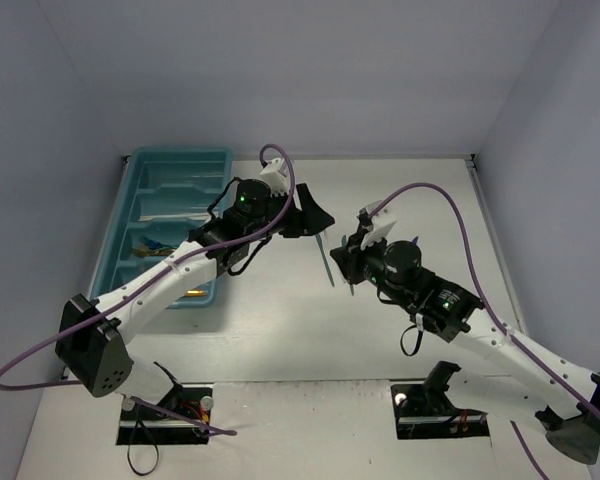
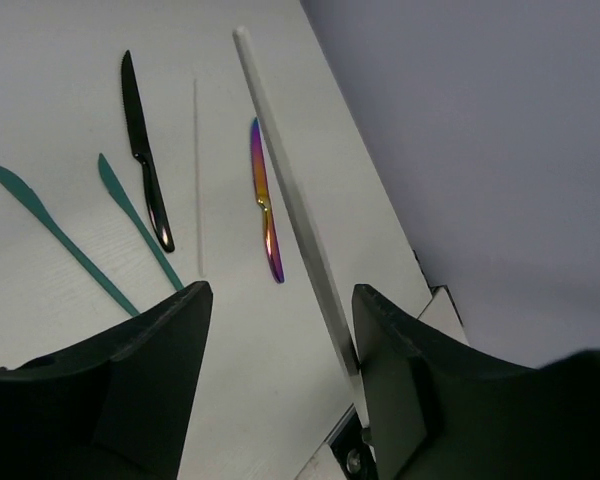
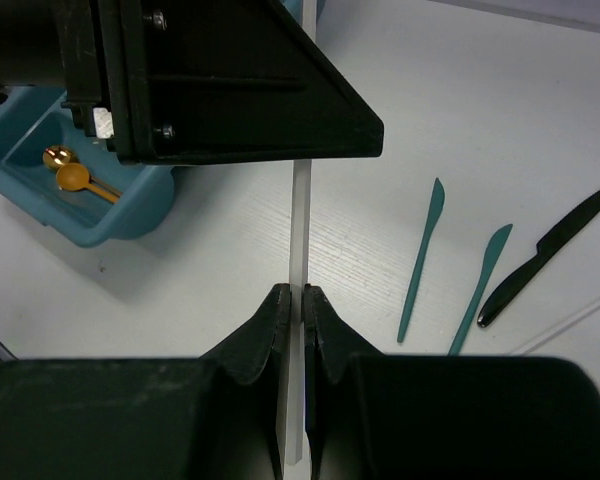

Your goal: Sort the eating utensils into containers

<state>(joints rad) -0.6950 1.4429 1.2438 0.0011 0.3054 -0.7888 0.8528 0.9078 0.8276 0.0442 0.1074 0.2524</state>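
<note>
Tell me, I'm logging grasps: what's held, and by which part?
The right gripper pinches a white utensil across its slim shaft, near one end; which end cannot be told. The left gripper is open, holding nothing.

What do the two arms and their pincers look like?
Both arms have white tube-like links, seen on the left arm and the right arm, with black joint housings and black bases. A green light glows on each. A purple cable loops along each arm. The left pincer and the right pincer have black, wedge-shaped fingers; silver screws show on the left one.
</note>
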